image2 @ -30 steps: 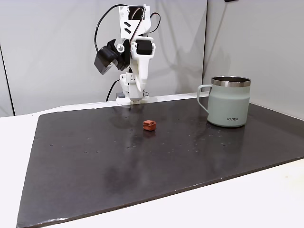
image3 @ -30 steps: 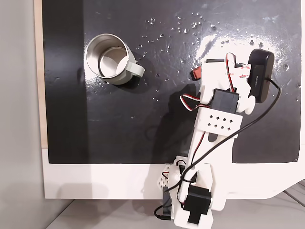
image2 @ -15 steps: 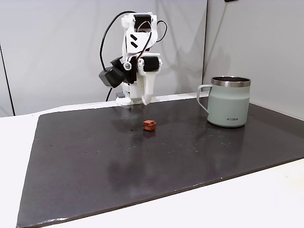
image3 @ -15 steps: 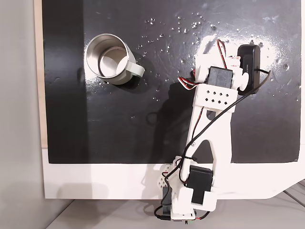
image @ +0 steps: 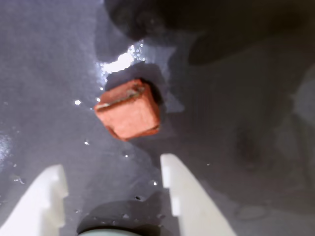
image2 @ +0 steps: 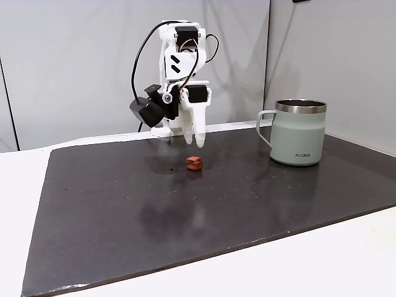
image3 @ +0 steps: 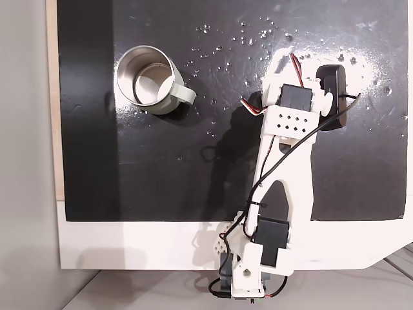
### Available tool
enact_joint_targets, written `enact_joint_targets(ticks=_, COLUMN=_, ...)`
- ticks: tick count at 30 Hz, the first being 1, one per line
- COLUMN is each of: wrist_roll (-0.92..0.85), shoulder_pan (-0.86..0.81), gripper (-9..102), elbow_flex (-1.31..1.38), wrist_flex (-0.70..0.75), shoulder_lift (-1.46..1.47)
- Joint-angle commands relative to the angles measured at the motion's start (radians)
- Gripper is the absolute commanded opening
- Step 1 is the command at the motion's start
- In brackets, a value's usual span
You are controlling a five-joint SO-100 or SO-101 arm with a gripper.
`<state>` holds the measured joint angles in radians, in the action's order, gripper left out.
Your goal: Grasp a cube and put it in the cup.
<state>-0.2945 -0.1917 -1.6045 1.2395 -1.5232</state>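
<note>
Wrist view: cube [image: 129, 109] lay on the dark bench [image: 49, 59], just ahead of the pincer [image: 110, 184] and not yet between its fingers. The two white fingers [image: 173, 182] stood apart, with nothing held. The cube sat a little toward the right-hand finger as this view shows it, not centred in the gap. It was turned on the bench, so that a corner, not a flat face, pointed toward the pincer. Its sides looked near equal, so no long axis could be told; a pale seam ran along its far top edge.

Side fixed view: the pincer [image2: 193, 143] hung above the bench [image2: 124, 210], fingertips pointing down, with the cube [image2: 195, 163] below and a little nearer the camera. Clear space showed between fingertips and cube. The cup [image2: 299, 132] stood upright well to the right, its handle turned toward the arm.

Top fixed view: the arm reached up the picture from its base at the lower edge, and its wrist covered the spot where the cube lay. The cup [image3: 147, 80] stood well apart, up and to the left, mouth open, handle pointing right and slightly down.

Judged from these views, the coming move called for a short advance and descent, with a small shift or turn to bring flat faces against the fingers.
</note>
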Motion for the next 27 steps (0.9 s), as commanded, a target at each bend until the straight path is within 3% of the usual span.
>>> enact_joint_targets(ticks=1, wrist_roll=-0.011, shoulder_pan=-0.009, gripper=22, elbow_flex=0.067, wrist_flex=0.009, shoulder_lift=0.003)
enact_joint_targets(ticks=27, wrist_roll=-0.029, shoulder_pan=-0.052, gripper=21, elbow_flex=0.166, wrist_flex=-0.031, shoulder_lift=0.239)
